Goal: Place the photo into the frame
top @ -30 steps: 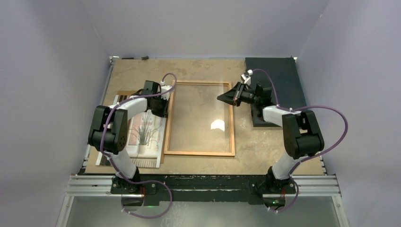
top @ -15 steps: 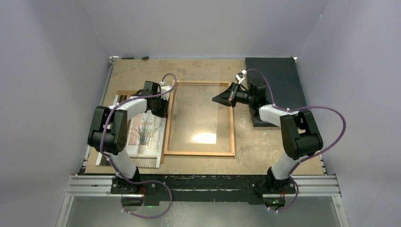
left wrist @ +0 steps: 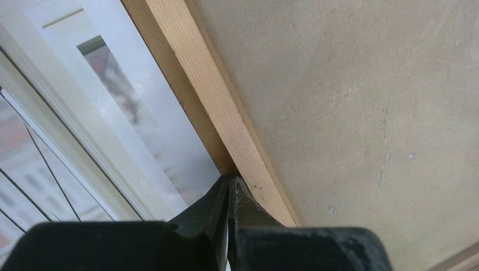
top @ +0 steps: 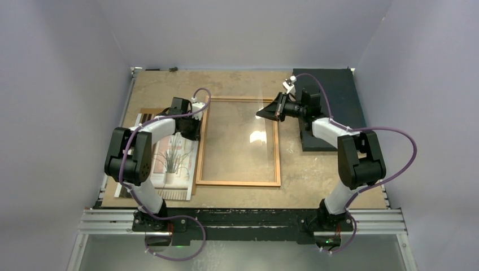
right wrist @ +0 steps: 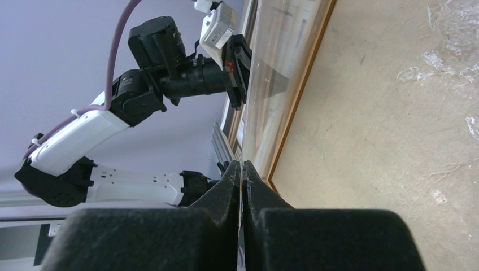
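Mid-table [top: 316, 175], the frame [top: 237, 182] lies with the photo [top: 169, 164] just beside its left edge. Left gripper [left wrist: 230, 179] is pinched closed, tips touching the frame's left wooden edge. Right gripper [right wrist: 242, 165] is also closed tight, tips well above the frame's right side.

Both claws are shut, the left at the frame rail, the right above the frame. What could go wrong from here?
1. The left claw tip wedges at the frame rail right beside the photo; a push could scuff or crease the print.
2. The right claw, shut, hangs well above the frame's right side; if it came down there, the glass-fronted frame could slip or twist.
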`<state>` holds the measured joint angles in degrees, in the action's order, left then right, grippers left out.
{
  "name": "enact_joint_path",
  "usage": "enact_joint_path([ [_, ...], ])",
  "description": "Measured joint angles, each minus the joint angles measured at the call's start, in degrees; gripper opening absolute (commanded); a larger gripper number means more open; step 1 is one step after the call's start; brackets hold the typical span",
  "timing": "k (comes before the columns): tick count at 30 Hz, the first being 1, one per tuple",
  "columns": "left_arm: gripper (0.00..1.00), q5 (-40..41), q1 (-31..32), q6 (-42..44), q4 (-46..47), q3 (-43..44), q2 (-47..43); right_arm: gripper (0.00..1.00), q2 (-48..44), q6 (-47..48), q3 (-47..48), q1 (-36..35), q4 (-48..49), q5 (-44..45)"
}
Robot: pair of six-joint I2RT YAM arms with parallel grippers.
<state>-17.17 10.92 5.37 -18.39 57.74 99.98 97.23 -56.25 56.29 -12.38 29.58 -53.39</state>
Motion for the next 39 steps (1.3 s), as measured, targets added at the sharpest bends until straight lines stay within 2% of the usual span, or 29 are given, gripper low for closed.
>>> enact_joint_path([
  [17,0.0,-0.02,0.0,0.2,0.15,-0.11,-0.07,0.0,-0.52,-2.93,-8.0,-0.74,4.59,5.73],
  [39,0.0,-0.04,0.0,0.2,0.13,-0.11,-0.07,0.0,1.03,-1.46,-2.19,-0.79,2.45,4.33],
])
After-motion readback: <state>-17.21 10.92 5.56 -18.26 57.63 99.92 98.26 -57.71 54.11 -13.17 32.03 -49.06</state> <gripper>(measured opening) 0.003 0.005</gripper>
